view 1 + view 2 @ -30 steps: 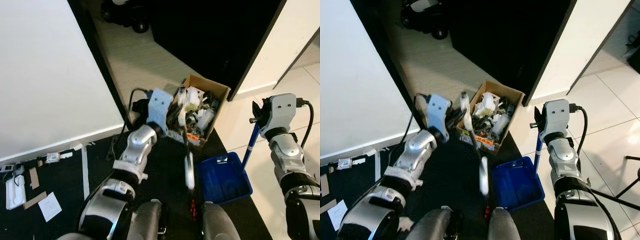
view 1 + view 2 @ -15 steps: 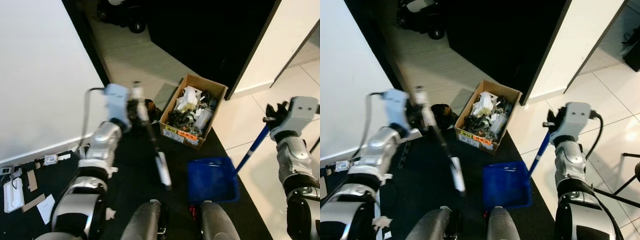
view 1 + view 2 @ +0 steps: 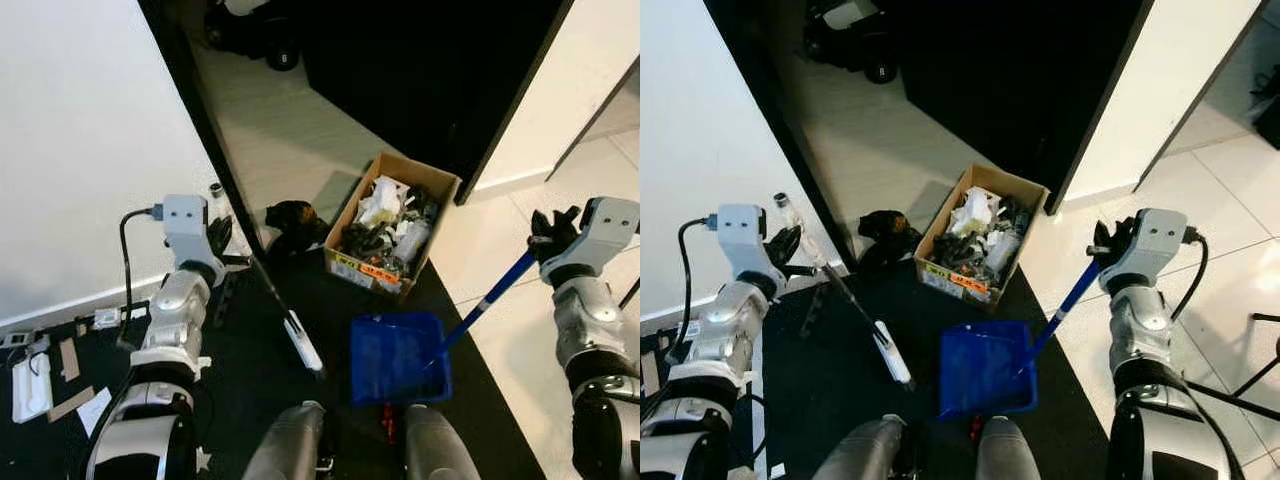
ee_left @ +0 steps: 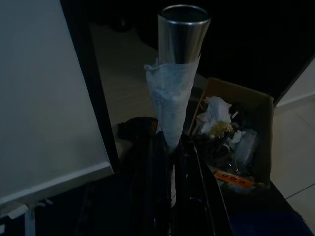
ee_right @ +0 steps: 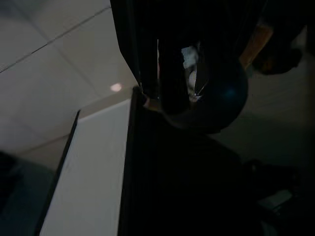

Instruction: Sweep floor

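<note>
Two tools were held over the dark floor mat (image 3: 250, 350). The broom (image 3: 283, 315), a thin dark rod ending in a pale, narrow head, slanted down from the left gripper (image 3: 222, 240) to the mat ahead of the robot's feet; in the left wrist view its metal tube top (image 4: 183, 29), wrapped below in white tape or paper, rose between the black fingers (image 4: 147, 187), which were clamped on the shaft. The blue plastic dustpan (image 3: 398, 355), rectangular with raised walls, lay on the mat just right of the broom head, its long blue handle (image 3: 490, 298) running up to the right gripper (image 3: 553, 232), whose fingers were closed around it. Beyond the dustpan stood an open cardboard box (image 3: 392, 232) packed with crumpled paper and mixed scrap. A small dark lump (image 3: 292, 218) lay beside the box. Scraps of paper and card (image 3: 75, 385) lay at the mat's left edge, below a white wall panel (image 3: 90, 150).
</note>
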Controlling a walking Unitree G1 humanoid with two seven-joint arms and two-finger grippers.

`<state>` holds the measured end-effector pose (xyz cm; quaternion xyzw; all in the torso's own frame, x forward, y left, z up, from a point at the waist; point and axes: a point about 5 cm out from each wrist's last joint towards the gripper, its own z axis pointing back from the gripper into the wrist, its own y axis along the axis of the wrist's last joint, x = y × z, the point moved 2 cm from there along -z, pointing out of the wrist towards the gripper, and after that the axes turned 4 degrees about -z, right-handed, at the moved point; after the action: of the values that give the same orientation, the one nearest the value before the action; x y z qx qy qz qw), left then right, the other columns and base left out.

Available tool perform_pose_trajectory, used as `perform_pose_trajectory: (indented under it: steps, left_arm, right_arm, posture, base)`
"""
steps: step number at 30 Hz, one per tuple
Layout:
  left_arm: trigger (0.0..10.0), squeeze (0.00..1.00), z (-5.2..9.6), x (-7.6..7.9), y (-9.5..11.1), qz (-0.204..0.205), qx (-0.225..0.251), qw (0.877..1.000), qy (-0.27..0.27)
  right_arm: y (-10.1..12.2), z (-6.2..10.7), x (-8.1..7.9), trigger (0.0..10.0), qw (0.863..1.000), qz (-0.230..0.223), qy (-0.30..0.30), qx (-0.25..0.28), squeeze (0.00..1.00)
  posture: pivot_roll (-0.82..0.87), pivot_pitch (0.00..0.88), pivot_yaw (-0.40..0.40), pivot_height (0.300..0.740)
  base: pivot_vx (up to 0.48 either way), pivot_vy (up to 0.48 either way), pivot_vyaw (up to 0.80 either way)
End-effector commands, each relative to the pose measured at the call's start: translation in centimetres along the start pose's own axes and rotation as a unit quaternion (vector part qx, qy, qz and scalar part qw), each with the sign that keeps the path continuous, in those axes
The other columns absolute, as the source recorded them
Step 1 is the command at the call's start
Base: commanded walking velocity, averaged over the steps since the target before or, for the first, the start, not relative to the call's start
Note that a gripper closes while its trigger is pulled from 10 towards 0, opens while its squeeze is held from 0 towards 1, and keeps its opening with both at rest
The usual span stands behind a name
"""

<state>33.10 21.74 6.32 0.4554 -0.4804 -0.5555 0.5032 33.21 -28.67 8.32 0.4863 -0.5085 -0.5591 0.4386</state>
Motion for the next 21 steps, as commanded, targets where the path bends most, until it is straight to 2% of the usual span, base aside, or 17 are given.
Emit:
perform_pose_trajectory:
  steps: [1, 12, 21]
  left_arm:
    - [10.0, 0.0, 0.1, 0.2, 0.2, 0.016, 0.01, 1.0, 0.008]
    - [10.0, 0.0, 0.3, 1.5, -0.4, 0.026, 0.008, 0.999, 0.02]
    - [10.0, 0.0, 0.1, 2.3, -0.7, 0.023, -0.011, 1.0, 0.001]
  right_arm:
    - [0.8, -0.4, -0.3, 10.0, 1.0, 0.013, 0.015, 0.008, 0.0]
    - [1.9, -1.3, -0.6, 10.0, 0.998, 0.045, 0.043, 0.0, 0.0]
    - [0.3, -0.6, -1.1, 10.0, 0.999, 0.025, 0.035, -0.014, 0.0]
  posture:
    - [-0.04, 0.014, -0.025, 0.74]
    - [-0.06, 0.021, -0.099, 0.74]
    - [-0.05, 0.028, -0.06, 0.74]
  base:
    - [0.0, 0.0, 0.0]
    - [0.0, 0.0, 0.0]
    - [0.0, 0.0, 0.0]
